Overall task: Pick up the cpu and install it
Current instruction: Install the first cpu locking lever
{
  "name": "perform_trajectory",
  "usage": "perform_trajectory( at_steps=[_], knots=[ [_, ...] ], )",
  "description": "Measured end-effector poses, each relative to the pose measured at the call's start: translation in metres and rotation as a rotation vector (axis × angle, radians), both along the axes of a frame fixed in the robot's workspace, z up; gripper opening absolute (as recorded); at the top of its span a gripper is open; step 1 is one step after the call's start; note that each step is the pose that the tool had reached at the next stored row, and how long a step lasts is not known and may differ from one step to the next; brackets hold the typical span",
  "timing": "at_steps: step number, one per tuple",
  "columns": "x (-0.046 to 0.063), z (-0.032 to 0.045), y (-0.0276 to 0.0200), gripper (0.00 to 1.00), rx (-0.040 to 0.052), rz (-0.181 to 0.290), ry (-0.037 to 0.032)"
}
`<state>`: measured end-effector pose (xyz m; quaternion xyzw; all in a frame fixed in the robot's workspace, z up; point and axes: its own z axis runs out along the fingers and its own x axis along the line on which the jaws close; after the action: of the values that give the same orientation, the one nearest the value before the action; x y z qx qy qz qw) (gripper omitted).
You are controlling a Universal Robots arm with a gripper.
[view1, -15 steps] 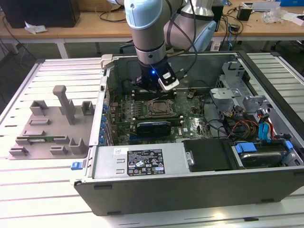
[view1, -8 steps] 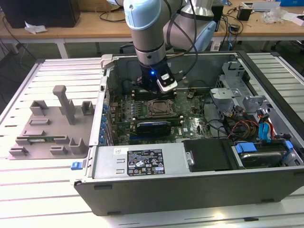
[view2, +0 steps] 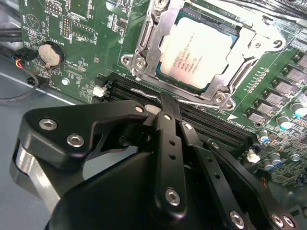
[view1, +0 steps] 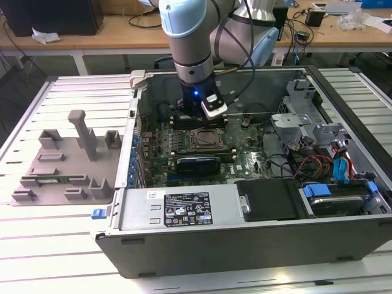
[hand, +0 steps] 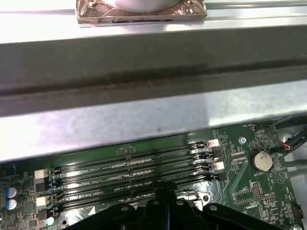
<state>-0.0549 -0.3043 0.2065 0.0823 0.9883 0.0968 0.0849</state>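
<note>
White slatted table [view1: 55, 245] bears an open computer case [view1: 245, 245]. Mid-frame in the exterior view, the cpu [view2: 199, 52] lies flat in its socket frame [view2: 144, 48]. The gripper [view2: 165, 98] hangs just beside it, fingers pressed together, empty. Likely light, stiff and delicate underneath, so best held by opposite edges.

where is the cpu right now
In the second wrist view the small square silver-grey cpu lies in the metal socket frame on the green motherboard, close to the black tool. The exterior view puts it near the grey case's middle.
</note>
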Motion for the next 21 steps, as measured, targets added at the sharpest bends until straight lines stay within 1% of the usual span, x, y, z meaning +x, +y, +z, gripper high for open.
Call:
perform_trajectory(
  at_steps=[7, 13, 21],
  knots=[
    [0.0, -0.0011, 0.003, 0.11, 0.0002, -0.009, -0.0001],
    [0.0, -0.0044, 0.003, 0.11, -0.0027, -0.034, -0.0009],
    [0.0, -0.0073, 0.0018, 0.11, -0.0033, -0.053, -0.0014]
  ],
)
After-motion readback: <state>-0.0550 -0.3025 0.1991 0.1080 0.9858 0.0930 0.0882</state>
